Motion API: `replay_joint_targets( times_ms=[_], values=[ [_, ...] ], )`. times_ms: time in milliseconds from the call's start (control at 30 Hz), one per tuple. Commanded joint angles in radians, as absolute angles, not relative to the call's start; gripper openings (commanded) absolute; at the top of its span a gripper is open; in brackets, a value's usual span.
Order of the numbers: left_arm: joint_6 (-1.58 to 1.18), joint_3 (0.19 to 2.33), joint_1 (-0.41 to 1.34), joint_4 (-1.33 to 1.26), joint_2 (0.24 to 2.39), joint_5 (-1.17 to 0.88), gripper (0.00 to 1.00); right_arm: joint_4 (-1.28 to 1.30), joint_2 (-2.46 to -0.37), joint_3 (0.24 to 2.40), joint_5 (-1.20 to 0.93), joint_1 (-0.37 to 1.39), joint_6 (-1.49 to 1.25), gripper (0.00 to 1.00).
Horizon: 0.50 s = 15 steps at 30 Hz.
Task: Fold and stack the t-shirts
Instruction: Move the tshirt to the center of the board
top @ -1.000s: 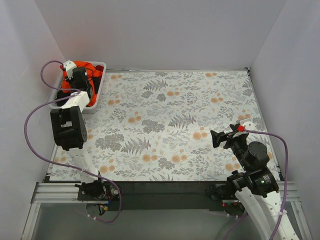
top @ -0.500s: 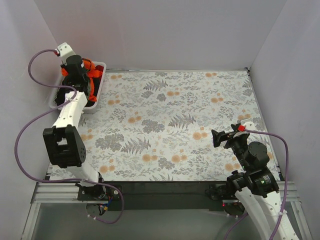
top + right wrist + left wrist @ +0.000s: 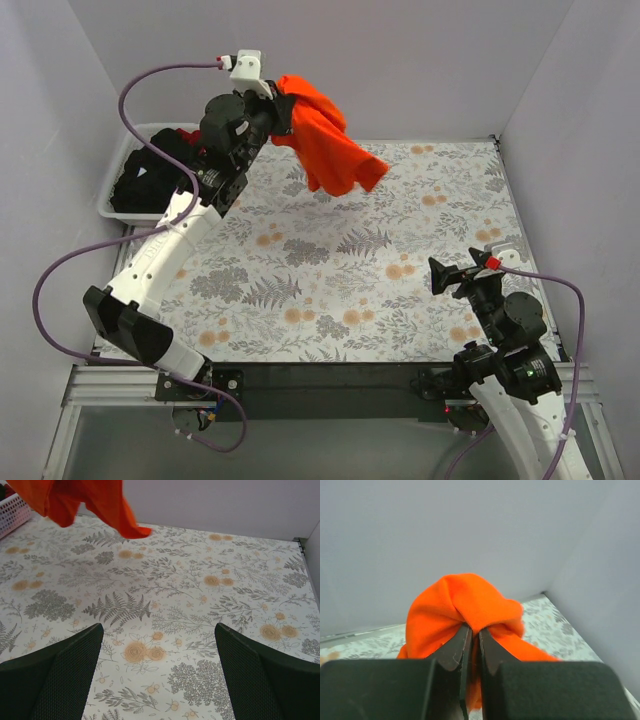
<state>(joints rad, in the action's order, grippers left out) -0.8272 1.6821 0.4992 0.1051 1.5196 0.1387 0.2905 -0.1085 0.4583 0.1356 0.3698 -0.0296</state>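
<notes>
Since the frame half a second back, the left arm [image 3: 170, 240] has swung up and out of the white basket [image 3: 112, 205] and carried the orange t-shirt [image 3: 328, 148] with it; back then that shirt was still heaped in the basket under the wrist. The right arm [image 3: 520, 360] has barely shifted.

On the top camera the basket sits at about 10 o'clock of the floral table cover [image 3: 400, 230]. It holds a bunched black t-shirt [image 3: 150, 178], with a bit of dark red cloth [image 3: 187, 133] showing at its far end. Just right of it, the left gripper [image 3: 283, 108] is raised high at about 11 o'clock. On my left wrist feed the jaws are pinched almost together with a fold of orange cloth squeezed between them, so it has a firm hold of the shirt. The shirt hangs bunched from that pinch, above the cover near 12 o'clock, its lowest corner trailing to the right.

Over at 4 o'clock, near the front right corner, the right gripper [image 3: 447, 277] hovers above the cover, pointing toward 10 o'clock. On its wrist feed both fingers stand wide apart with only the leaf pattern between them; it holds nothing. The hanging shirt shows at the upper left of that feed, well apart from those fingers.
</notes>
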Motion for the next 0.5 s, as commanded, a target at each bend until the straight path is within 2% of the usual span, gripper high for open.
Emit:
replay_joint_targets(
  times_ms=[0,67,100,200,233,333,467],
  values=[
    [-0.851,1.677,0.522,0.138,1.421,0.063,0.00,0.276,-0.103,0.518,0.147,0.376,-0.040,0.98],
    [-0.865,1.620,0.523,0.141,1.410,0.069,0.00,0.287,-0.112,0.543,0.129,0.376,-0.051,0.98],
    [-0.874,1.542,0.523,0.143,1.395,0.066,0.05,0.294,-0.129,0.552,0.121,0.376,-0.054,0.98],
    [-0.913,1.404,0.523,0.141,1.367,0.074,0.29,0.328,-0.179,0.597,0.095,0.376,-0.067,0.98],
    [-0.922,1.314,0.523,0.141,1.347,0.096,0.46,0.337,-0.193,0.609,0.094,0.376,-0.077,0.99],
    [-0.965,1.153,0.523,0.173,1.307,0.172,0.66,0.383,-0.258,0.655,0.071,0.376,-0.101,0.99],
    [-1.035,1.005,0.523,0.250,1.247,0.227,0.71,0.393,-0.342,0.686,0.008,0.376,-0.101,0.98]
  ],
)
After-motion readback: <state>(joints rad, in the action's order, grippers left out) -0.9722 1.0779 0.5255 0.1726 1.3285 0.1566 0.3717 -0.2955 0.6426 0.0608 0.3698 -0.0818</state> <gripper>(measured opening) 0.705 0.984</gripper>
